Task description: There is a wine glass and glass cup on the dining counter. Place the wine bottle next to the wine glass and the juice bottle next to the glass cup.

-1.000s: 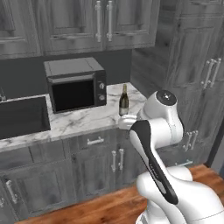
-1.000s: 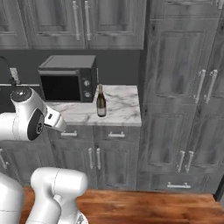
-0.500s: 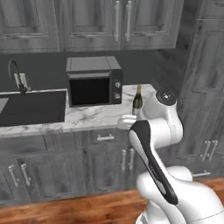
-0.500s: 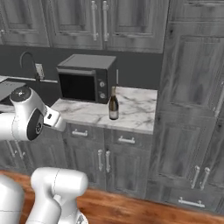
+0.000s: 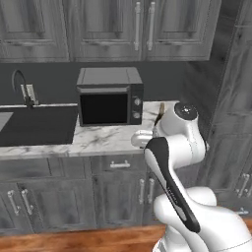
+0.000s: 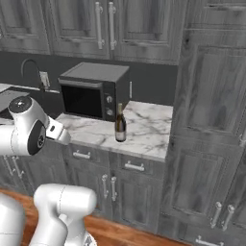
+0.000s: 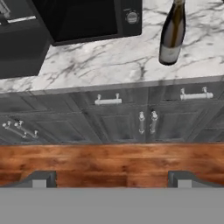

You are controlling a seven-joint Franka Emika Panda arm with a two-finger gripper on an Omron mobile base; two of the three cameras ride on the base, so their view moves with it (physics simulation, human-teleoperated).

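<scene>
The wine bottle, dark and slim with a pale label, stands upright on the marble worktop just right of the microwave. In the left base view its gold-tan neck peeks from behind my arm. It stands at the top right of the hand view. My gripper is open with nothing between its wide-apart fingertips. It hangs in front of the cabinets, well short of the bottle. The wine glass, glass cup, juice bottle and dining counter are out of view.
A dark sink with a faucet lies left of the microwave. Grey drawers and cabinet doors run below the worktop, tall cabinets rise at its right end, and a wooden floor lies below.
The base has driven, so the whole scene has shifted right in both base views and the sink and faucet have come in at the left. The arm's pose looks unchanged.
</scene>
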